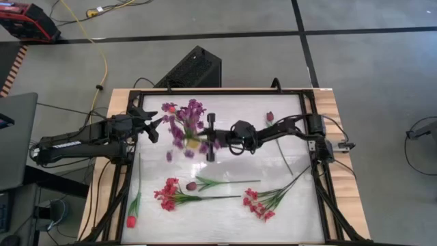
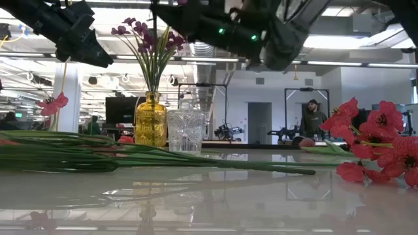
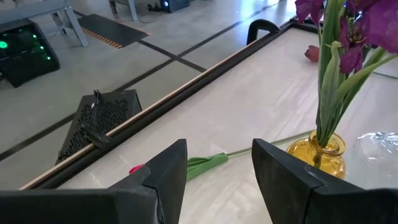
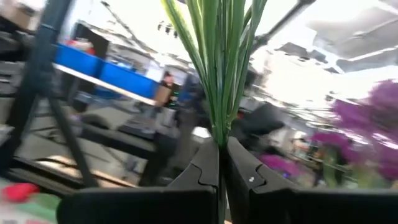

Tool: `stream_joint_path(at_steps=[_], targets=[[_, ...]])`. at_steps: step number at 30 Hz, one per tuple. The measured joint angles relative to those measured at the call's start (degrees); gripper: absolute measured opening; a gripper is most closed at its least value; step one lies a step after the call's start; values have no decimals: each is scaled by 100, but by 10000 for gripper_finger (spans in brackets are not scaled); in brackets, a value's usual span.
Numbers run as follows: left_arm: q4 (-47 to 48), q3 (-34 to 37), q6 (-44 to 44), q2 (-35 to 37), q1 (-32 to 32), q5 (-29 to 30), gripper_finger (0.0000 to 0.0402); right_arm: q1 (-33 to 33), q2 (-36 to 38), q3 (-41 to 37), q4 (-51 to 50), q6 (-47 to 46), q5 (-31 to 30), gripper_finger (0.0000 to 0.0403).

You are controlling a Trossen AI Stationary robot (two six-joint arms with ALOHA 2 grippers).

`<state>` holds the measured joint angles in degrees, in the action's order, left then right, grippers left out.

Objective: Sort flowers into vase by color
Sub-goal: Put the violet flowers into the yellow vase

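Green stems (image 4: pixel 219 68) pinched in right gripper (image 4: pixel 220 163), purple blossoms (image 4: pixel 373 118) beside.

- Glossy white tabletop (image 2: pixel 215 196), mirror-like reflections
- Amber glass vase (image 2: pixel 151 121), shiny
- Clear cut-glass vase (image 2: pixel 185 130)
- Matt black fingers (image 3: pixel 163 180)
- Wood table edge (image 1: pixel 341 150)

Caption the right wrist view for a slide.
Right gripper shut on purple spray stems; purple blossoms blurred beside.
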<state>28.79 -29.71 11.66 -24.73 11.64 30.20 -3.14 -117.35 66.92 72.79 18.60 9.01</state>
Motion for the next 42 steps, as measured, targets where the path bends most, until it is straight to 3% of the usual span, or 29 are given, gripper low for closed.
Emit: stream_joint_path(at_steps=[18, 25, 34, 42], targets=[[-26, 0, -9, -2, 0, -26, 171, -345, -14, 93, -238, -749, -8, 30], [-78, 0, 35, -1, 2, -26, 171, -350, -678, 472, 87, -732, 2, 30], [16, 0, 83, -1, -2, -123, 171, -469, -580, 491, 77, -525, 3, 30], [22, 0, 66, 0, -4, -112, 171, -574, -580, 491, -273, -868, 1, 30]])
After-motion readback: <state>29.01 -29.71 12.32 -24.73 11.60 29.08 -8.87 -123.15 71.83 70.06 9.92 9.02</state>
